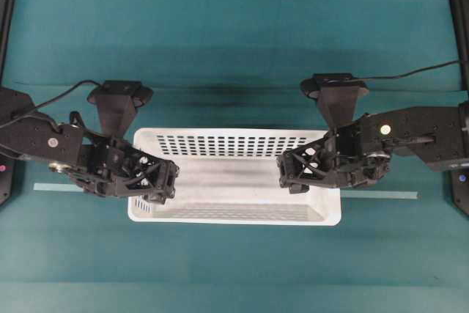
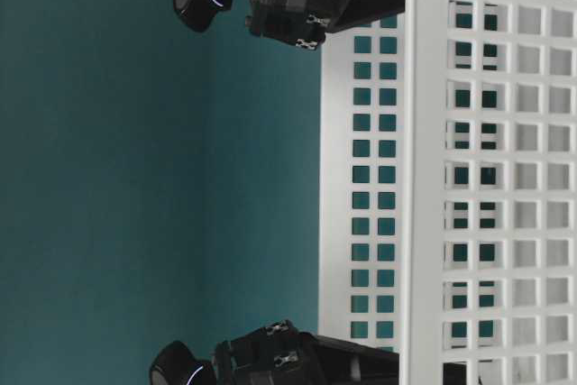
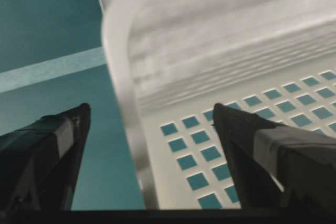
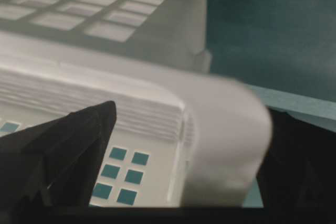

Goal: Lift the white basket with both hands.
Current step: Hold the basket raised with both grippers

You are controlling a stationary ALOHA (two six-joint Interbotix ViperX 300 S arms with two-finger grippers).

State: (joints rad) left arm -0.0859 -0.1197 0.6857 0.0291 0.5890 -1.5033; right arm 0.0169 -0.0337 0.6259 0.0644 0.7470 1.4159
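The white basket (image 1: pixel 234 143) stands on the teal table, empty, with slotted walls. My left gripper (image 1: pixel 167 182) is at its left end and my right gripper (image 1: pixel 287 174) at its right end, both reaching in over the short walls. In the left wrist view the left gripper (image 3: pixel 151 108) is open, its fingers (image 3: pixel 52 150) wide apart on either side of the basket's rim (image 3: pixel 123 77), not touching it. In the right wrist view the right gripper (image 4: pixel 191 114) is open too, one finger inside the basket, the other outside the rounded rim (image 4: pixel 226 124).
A pale tape strip (image 1: pixel 381 196) runs across the teal table under the basket and shows at both sides. Black frame posts (image 1: pixel 459 5) stand at the left and right edges. The table-level view shows the basket's slotted wall (image 2: pixel 428 178) close up.
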